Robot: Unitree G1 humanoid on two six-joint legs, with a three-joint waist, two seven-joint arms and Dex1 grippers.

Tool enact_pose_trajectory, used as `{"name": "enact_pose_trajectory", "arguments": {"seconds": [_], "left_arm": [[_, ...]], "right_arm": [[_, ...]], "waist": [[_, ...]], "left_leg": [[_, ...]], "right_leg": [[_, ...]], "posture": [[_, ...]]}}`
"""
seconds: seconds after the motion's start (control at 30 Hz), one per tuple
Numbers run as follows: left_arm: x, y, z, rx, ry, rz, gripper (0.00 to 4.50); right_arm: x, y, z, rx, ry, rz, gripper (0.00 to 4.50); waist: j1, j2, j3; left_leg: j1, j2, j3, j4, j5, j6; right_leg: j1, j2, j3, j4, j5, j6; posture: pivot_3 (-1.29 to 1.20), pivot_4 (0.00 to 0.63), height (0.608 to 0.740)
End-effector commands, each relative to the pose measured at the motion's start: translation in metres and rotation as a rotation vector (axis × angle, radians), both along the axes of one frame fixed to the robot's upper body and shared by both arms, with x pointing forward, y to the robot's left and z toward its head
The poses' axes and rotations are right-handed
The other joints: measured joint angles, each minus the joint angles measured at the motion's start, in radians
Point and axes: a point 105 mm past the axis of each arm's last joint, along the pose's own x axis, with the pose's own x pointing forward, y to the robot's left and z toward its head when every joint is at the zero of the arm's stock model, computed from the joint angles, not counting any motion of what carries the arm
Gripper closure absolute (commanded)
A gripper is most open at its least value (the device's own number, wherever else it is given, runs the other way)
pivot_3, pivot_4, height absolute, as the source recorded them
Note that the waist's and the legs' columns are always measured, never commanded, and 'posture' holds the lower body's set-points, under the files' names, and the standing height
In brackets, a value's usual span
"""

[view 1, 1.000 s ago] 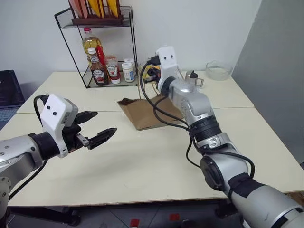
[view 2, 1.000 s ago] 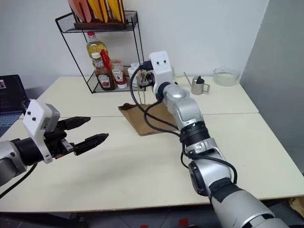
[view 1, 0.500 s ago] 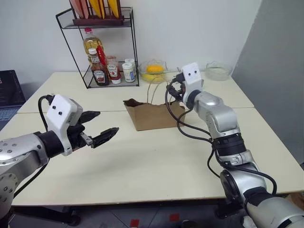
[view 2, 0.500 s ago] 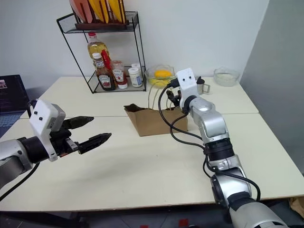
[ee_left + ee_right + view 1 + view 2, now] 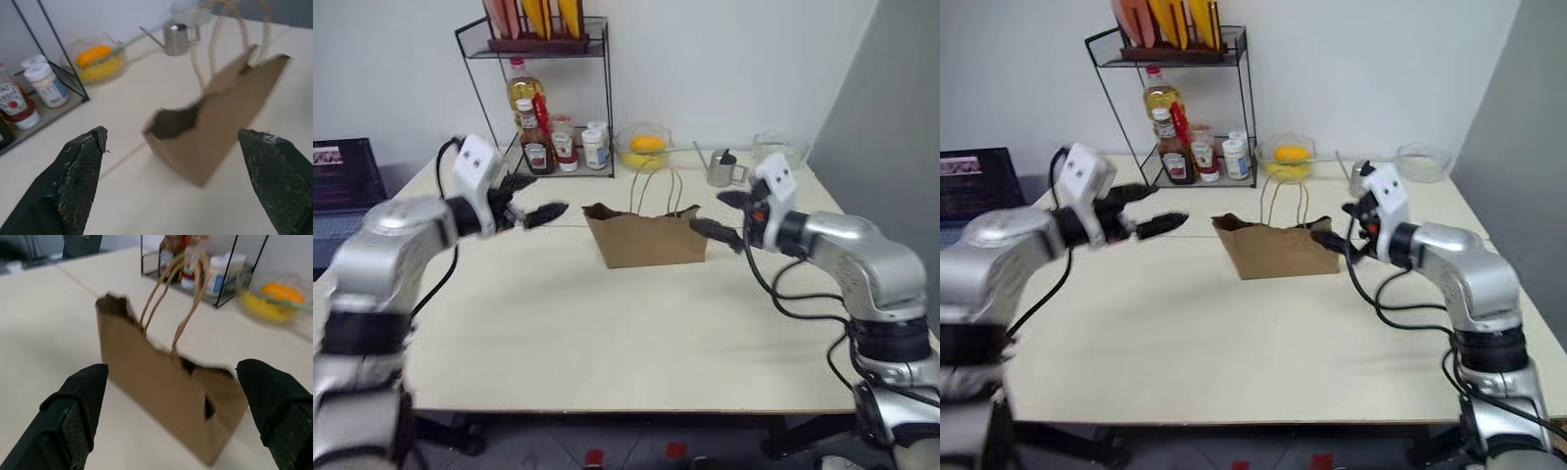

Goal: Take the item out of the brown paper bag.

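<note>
The brown paper bag (image 5: 646,238) stands upright at the middle of the table, its two looped handles (image 5: 658,188) rising above it. My left gripper (image 5: 546,196) is open, level, a short way off the bag's left end and pointing at it. In the left wrist view the bag's dark open mouth (image 5: 173,122) lies between the spread fingers (image 5: 80,178). My right gripper (image 5: 712,213) is open close beside the bag's right end, empty. The right wrist view has the bag (image 5: 166,399) between its fingers (image 5: 80,401). The item is hidden from view.
Behind the bag stand a black wire rack (image 5: 548,137) with sauce bottles, a glass bowl with yellow-orange fruit (image 5: 646,147), a small metal jug (image 5: 722,168) and an empty glass bowl (image 5: 773,147). A laptop (image 5: 342,181) sits at the far left.
The bag went from lying tilted under my right gripper to standing upright. My right gripper opened and drew back to the bag's right end. My left gripper reached forward toward the bag's left end.
</note>
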Motion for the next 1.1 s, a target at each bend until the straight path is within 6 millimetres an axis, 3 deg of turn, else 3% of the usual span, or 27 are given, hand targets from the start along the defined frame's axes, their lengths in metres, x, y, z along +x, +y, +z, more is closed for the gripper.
{"name": "enact_pose_trajectory", "arguments": {"seconds": [0.03,0.13,0.27,0.43,0.63,0.77,0.97,1.1], "left_arm": [[0.038,-0.017,0.006,0.089,-0.055,0.014,0.00],[0.058,-0.038,-0.005,0.208,-0.040,0.022,0.00],[0.068,-0.060,-0.016,0.342,-0.028,0.018,1.16],[0.057,-0.072,-0.049,0.505,0.137,-0.140,2.76],[0.025,-0.088,-0.075,0.529,0.316,-0.445,2.76],[-0.005,-0.092,-0.107,0.544,0.389,-0.554,2.76],[-0.056,-0.100,-0.156,0.470,0.444,-0.443,2.76],[-0.074,-0.096,-0.172,0.434,0.458,-0.343,2.76]], "right_arm": [[-0.007,0.000,-0.005,-0.008,-0.042,-0.016,0.40],[-0.016,0.001,-0.018,-0.016,-0.032,-0.027,1.29],[-0.027,0.002,-0.026,-0.017,-0.025,-0.048,2.76],[-0.035,0.000,-0.034,-0.027,-0.008,-0.088,4.50],[-0.037,0.003,-0.037,-0.025,0.005,-0.102,4.50],[-0.037,0.000,-0.044,-0.033,0.025,-0.110,4.50],[-0.037,-0.008,-0.058,-0.054,0.054,-0.142,4.50],[-0.037,-0.012,-0.062,-0.057,0.061,-0.158,4.50]], "waist": [[0.005,0.000,0.000],[-0.001,0.000,0.000],[-0.015,-0.001,0.000],[-0.023,-0.001,0.000],[-0.022,-0.001,0.000],[-0.023,0.000,0.000],[-0.012,0.001,-0.001],[-0.003,0.001,-0.001]], "left_leg": [[-0.001,0.000,-0.001,0.003,0.000,0.000],[-0.004,-0.001,0.000,0.005,0.000,0.001],[-0.004,-0.002,0.001,0.005,-0.003,0.004],[-0.004,-0.001,0.000,0.006,-0.003,0.005],[-0.003,-0.001,0.000,0.007,-0.003,0.005],[-0.003,-0.001,0.000,0.007,-0.003,0.005],[-0.002,0.000,-0.002,0.009,-0.003,0.005],[-0.002,0.000,-0.002,0.010,-0.003,0.005]], "right_leg": [[0.000,0.000,-0.001,0.000,0.000,0.000],[-0.001,-0.001,0.000,0.000,0.000,0.001],[-0.002,-0.001,0.002,-0.001,0.000,0.001],[-0.002,0.000,0.001,0.001,0.000,0.001],[-0.001,0.000,0.001,0.001,0.000,0.002],[0.000,-0.001,0.002,0.001,0.000,0.002],[0.001,-0.001,0.002,0.002,0.001,0.002],[0.002,-0.001,0.002,0.001,0.002,0.004]], "posture": [[0.00,0.150,0.740],[0.00,0.150,0.740],[0.00,0.150,0.740],[0.00,0.150,0.740],[0.00,0.150,0.740],[0.00,0.150,0.740],[0.00,0.150,0.740],[0.00,0.150,0.740]]}}
